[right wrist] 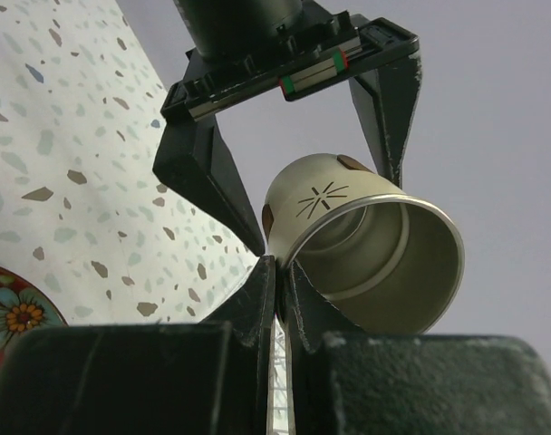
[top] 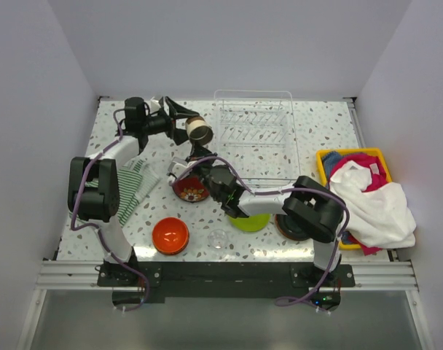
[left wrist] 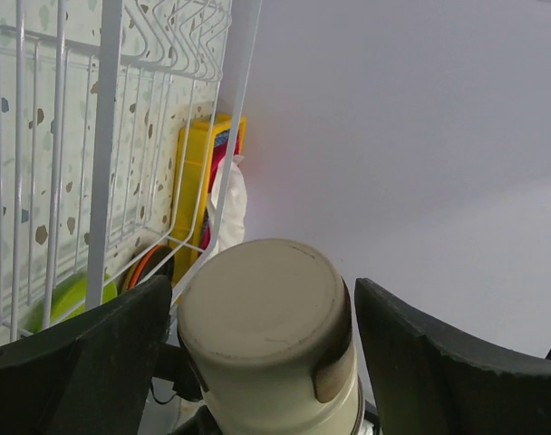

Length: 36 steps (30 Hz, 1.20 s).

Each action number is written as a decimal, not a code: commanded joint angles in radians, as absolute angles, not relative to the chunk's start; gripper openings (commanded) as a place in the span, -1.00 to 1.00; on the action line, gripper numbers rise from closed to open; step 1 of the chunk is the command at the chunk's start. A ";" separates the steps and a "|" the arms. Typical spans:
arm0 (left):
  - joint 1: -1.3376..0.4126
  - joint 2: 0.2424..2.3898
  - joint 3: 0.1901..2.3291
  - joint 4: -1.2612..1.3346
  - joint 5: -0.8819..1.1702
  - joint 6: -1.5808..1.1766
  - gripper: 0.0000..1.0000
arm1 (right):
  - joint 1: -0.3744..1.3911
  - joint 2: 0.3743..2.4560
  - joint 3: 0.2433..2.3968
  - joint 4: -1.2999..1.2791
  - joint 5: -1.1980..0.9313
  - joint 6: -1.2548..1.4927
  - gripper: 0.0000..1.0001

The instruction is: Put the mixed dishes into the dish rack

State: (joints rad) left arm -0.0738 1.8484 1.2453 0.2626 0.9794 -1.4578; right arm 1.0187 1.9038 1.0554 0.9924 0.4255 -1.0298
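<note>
A beige cup [top: 200, 130] with a steel rim hangs on its side in the air, just left of the dish rack [top: 254, 138]. My right gripper [top: 197, 148] reaches up from below and is shut on the cup's rim [right wrist: 298, 263], pinching its wall. My left gripper [top: 193, 130] stands open around the cup [left wrist: 266, 308], one finger [left wrist: 94, 362] on either side of the body and very close to it. The cup's flat base faces the left wrist camera, and its mouth [right wrist: 384, 263] faces the right wrist camera. The rack's white wires [left wrist: 103, 136] hold nothing I can see.
On the table lie a dark red patterned plate [top: 191, 188], a lime green plate [top: 251, 221], an orange bowl [top: 170, 235] and a small glass [top: 218, 238]. A striped cloth [top: 138, 186] lies at the left. A yellow bin [top: 353, 157] of cloths stands at the right.
</note>
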 commanded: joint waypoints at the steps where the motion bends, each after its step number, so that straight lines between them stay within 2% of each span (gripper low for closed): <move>1: -0.078 1.829 1.250 0.285 1.017 -1.476 0.53 | 1.005 1.899 1.108 1.043 0.457 -1.034 -1.00; 2: -0.078 1.830 1.253 0.288 1.017 -1.473 0.46 | 1.003 1.899 1.109 1.029 0.457 -1.031 -1.00; 3: -0.078 1.836 1.264 0.288 1.014 -1.467 0.25 | 1.000 1.899 1.111 1.011 0.462 -1.029 -1.00; 8: -0.080 1.862 1.310 0.298 1.000 -1.422 -0.34 | 0.989 1.888 1.115 0.885 0.497 -1.008 -1.00; 9: -0.080 1.874 1.337 0.298 0.994 -1.410 -0.62 | 0.989 1.888 1.124 0.847 0.511 -1.011 -0.87; 10: -0.080 1.887 1.357 0.287 0.982 -1.375 -0.76 | 0.988 1.878 1.132 0.759 0.524 -1.012 -0.21; 12: -0.078 1.937 1.447 0.294 0.971 -1.339 -1.00 | 0.982 1.839 1.120 0.675 0.522 -0.990 0.37; 13: -0.083 1.959 1.488 0.301 0.957 -1.301 -1.00 | 0.974 1.775 1.108 0.581 0.505 -0.951 0.62; 16: -0.104 2.055 1.662 0.319 0.942 -1.232 -1.00 | 0.944 1.631 1.042 0.398 0.416 -0.887 0.79; 18: -0.118 2.127 1.785 0.331 0.933 -1.191 -1.00 | 0.931 1.557 1.006 0.306 0.365 -0.848 0.83; 21: -0.161 2.224 1.935 0.339 0.922 -1.089 -1.00 | 0.899 1.448 1.022 0.027 0.345 -0.712 0.86; 26: -0.219 2.370 2.216 0.160 0.821 -0.688 -1.00 | 0.828 1.359 1.088 -0.222 0.374 -0.465 0.86; 33: -0.302 2.385 2.249 0.181 0.533 -0.284 -1.00 | 0.776 1.292 1.078 -0.300 0.462 -0.328 0.88; 36: -0.325 2.398 2.247 0.219 0.427 -0.165 -1.00 | 0.694 1.293 1.153 -0.403 0.401 -0.203 0.91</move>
